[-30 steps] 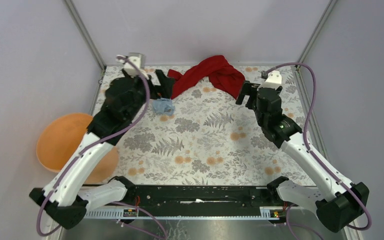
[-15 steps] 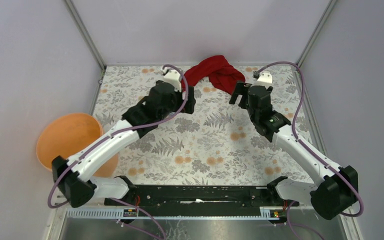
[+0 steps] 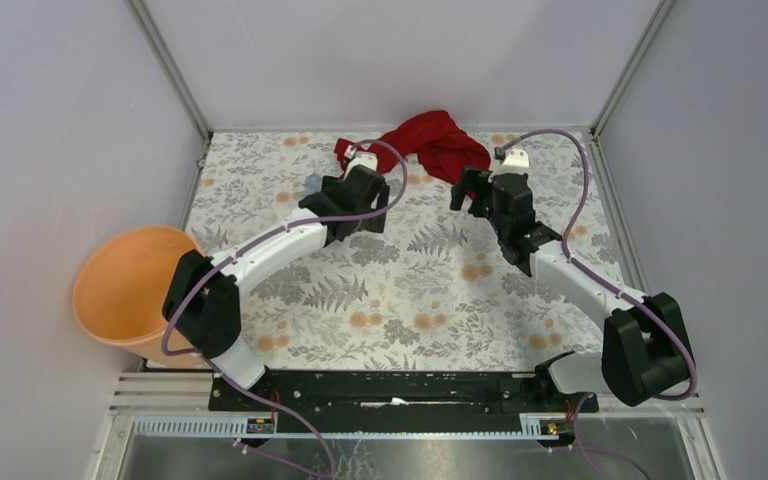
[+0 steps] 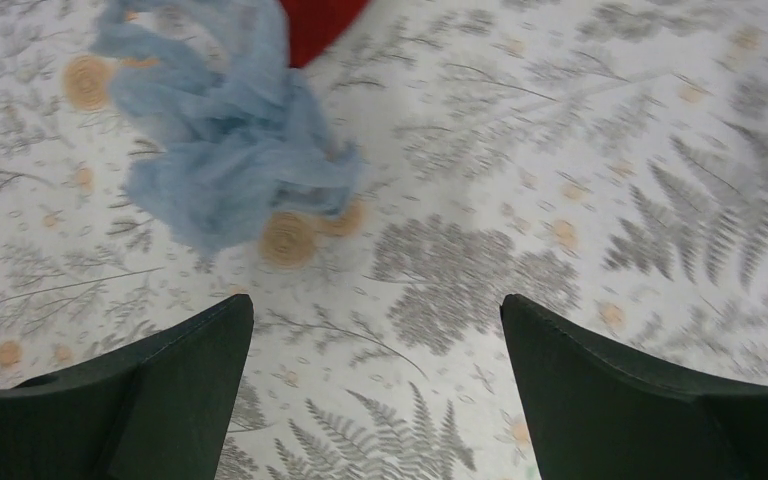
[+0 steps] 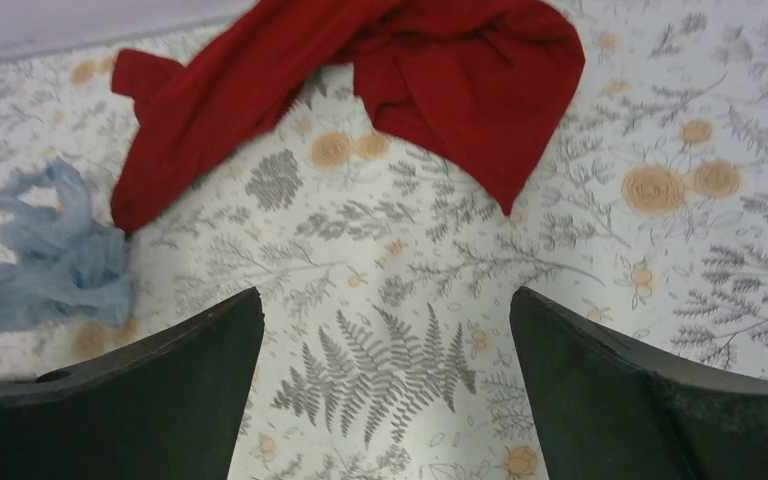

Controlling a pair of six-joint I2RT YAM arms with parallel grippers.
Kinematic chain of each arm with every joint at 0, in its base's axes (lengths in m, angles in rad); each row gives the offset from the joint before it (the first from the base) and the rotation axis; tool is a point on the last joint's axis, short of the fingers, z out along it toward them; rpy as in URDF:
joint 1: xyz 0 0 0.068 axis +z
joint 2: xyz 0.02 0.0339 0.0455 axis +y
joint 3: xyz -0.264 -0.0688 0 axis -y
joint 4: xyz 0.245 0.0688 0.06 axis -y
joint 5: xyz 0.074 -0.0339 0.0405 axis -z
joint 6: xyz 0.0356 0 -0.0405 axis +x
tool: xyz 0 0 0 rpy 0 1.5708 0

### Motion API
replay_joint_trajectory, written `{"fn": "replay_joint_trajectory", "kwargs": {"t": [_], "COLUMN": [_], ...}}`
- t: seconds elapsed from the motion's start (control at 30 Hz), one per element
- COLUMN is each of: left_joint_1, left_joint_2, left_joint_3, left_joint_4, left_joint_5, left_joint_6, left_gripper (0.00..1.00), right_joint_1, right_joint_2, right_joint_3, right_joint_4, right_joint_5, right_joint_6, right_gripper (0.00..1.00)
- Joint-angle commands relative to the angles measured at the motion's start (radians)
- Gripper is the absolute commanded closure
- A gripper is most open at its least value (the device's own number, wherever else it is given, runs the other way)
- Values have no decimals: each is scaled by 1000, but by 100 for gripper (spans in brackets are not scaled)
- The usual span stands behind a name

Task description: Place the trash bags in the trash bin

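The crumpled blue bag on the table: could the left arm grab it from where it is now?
Probably yes. The left tool hangs open just short of the blue bag, with only patterned tablecloth between them. The red cloth lies at the bag's far edge, not in the way.

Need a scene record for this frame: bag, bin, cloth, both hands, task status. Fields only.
trash bag: crumpled, pale blue, lying on the floral table next to one end of the red cloth
trash bin: orange, beside the table's left edge, no bag seen inside
red cloth: bunched at the far edge
left hand: open, over the table near the bag, holding nothing
right hand: open, near the cloth, holding nothing
status: bag not yet in bin
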Motion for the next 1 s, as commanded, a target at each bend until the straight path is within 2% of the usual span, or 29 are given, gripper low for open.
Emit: {"fn": "replay_joint_trajectory", "kwargs": {"t": [0.0,0.3,0.4,0.53,0.7,0.77,0.83,0.97], "left_joint_1": [109,232,244,244,244,242,243,242], "left_joint_2": [42,237,279,291,237,192,136,-14], "left_joint_3": [78,184,202,189,152,133,102,13], "left_joint_4": [0,12,14,21,27,33,45,89], "left_joint_5": [-39,-11,-8,61,171,251,343,583], "left_joint_6": [2,57,76,72,55,60,75,118], "left_gripper": [1,2,7,24,63,75,83,90], "right_joint_1": [-51,-84,-85,-84,-84,-84,-84,-85], "right_joint_2": [17,43,66,92,107,114,126,136], "right_joint_3": [-97,-174,-169,-162,-154,-149,-141,-130], "right_joint_4": [167,311,327,339,341,342,342,354], "right_joint_5": [-131,-285,-324,-357,-376,-396,-425,-493], "right_joint_6": [-8,-4,-4,-8,-7,-7,-8,17], "right_gripper": [0,0,0,0,0,0,0,0]}}
